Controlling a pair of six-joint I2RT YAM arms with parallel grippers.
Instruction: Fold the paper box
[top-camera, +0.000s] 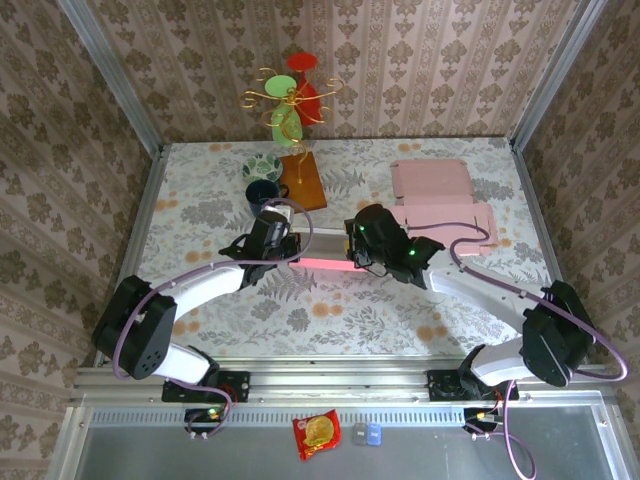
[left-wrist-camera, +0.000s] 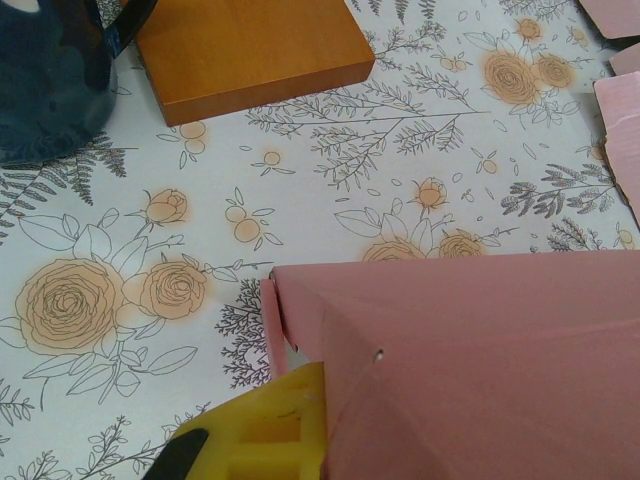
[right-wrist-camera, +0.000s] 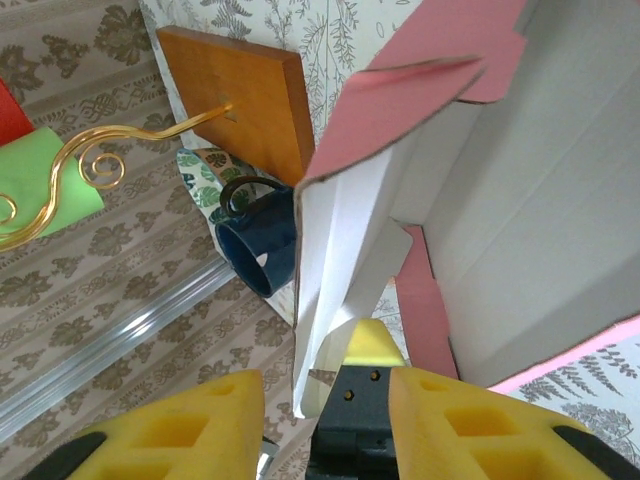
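Patterned wallpaper closes in three sides of a flower-printed desk (top-camera: 200, 300), and much at its middle is covered: in the overhead view both arms meet over the paper box (top-camera: 325, 262), leaving just a pink strip and the pale inside of it visible between them. The left pincer (top-camera: 278, 240) is at that strip's left end; its wrist camera shows one yellow finger (left-wrist-camera: 270, 430) against a pink panel (left-wrist-camera: 480, 370) that hides the other finger, and the pincer is clenched on the box there. The right pincer (right-wrist-camera: 322, 378) stands released, its two yellow fingers apart with a folded white flap hanging in the gap and touching neither. Seen from that wrist, the box (right-wrist-camera: 520, 200) is half raised, white inside and pink outside, one wall upright and a pink tab leaning inward at the top. A second pink cardboard sheet (top-camera: 440, 195) lies flat, well apart to the far right. A dark blue mug (top-camera: 262, 193) stands just beside a wooden block (top-camera: 305, 182), with a green-patterned dish (top-camera: 262, 164) behind it; what either holds is too small or too cut off to tell.
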